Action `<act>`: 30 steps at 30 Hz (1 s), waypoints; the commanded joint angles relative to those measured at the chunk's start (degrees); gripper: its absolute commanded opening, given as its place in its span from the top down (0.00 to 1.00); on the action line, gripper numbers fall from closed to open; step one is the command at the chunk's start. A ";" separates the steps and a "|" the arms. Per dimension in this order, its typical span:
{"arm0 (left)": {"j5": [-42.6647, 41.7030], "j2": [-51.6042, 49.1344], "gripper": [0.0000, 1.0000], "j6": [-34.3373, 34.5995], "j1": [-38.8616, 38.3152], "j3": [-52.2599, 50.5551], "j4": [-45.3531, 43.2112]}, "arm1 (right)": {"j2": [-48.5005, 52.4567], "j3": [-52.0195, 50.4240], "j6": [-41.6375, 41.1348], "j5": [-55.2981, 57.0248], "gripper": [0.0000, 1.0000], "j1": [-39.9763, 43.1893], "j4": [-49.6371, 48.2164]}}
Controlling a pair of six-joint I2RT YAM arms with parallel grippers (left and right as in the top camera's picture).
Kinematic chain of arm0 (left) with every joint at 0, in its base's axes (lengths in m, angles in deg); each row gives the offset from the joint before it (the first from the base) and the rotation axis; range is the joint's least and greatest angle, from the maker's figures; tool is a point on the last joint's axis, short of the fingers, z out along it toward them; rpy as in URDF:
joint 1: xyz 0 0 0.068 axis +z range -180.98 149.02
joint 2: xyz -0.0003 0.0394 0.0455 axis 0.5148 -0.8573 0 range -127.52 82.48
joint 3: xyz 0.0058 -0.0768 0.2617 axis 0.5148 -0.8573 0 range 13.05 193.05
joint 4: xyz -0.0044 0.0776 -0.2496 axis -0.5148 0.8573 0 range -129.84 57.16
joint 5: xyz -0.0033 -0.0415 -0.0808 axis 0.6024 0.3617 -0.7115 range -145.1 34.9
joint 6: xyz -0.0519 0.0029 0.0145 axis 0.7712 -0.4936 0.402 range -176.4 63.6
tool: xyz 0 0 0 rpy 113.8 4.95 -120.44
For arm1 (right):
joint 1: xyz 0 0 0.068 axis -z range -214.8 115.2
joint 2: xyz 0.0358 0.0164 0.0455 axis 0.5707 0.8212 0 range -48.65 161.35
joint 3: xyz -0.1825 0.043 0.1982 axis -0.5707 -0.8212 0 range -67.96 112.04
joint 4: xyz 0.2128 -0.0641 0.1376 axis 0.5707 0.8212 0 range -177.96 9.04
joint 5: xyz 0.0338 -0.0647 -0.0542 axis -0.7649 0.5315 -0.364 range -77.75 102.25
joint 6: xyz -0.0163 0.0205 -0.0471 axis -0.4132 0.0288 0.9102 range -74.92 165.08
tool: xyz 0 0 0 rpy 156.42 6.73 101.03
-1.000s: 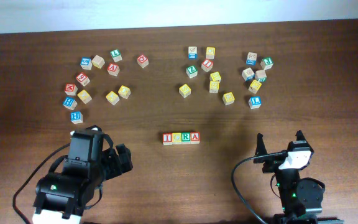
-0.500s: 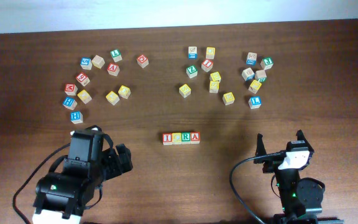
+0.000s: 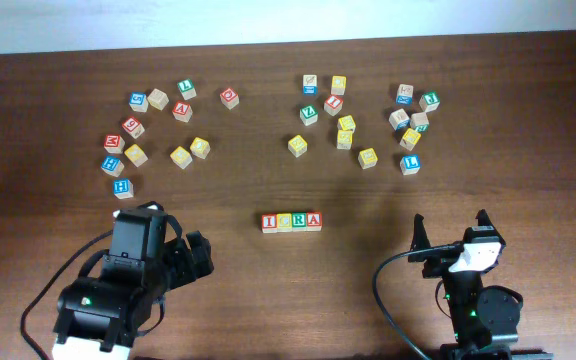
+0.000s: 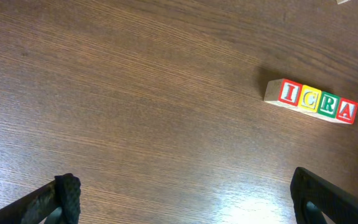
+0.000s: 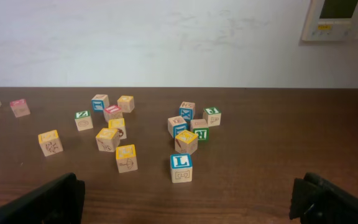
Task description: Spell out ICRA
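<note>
A row of four letter blocks (image 3: 291, 221) reading I, C, R, A lies near the middle front of the table. It also shows in the left wrist view (image 4: 311, 101), touching side by side. My left gripper (image 3: 196, 254) is open and empty, left of and below the row; its fingers (image 4: 185, 199) sit wide apart at the frame's bottom corners. My right gripper (image 3: 450, 236) is open and empty at the front right, with fingers (image 5: 188, 198) spread wide over bare wood.
A cluster of loose letter blocks (image 3: 158, 125) lies at the back left and another cluster (image 3: 368, 120) at the back right. In the right wrist view a blue L block (image 5: 180, 167) is nearest. A white wall stands behind the table.
</note>
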 commanded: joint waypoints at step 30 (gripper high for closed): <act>-9.99 29.27 0.01 -30.77 12.61 -12.46 -21.84 | -0.61 -0.28 -0.37 0.90 0.02 0.42 0.42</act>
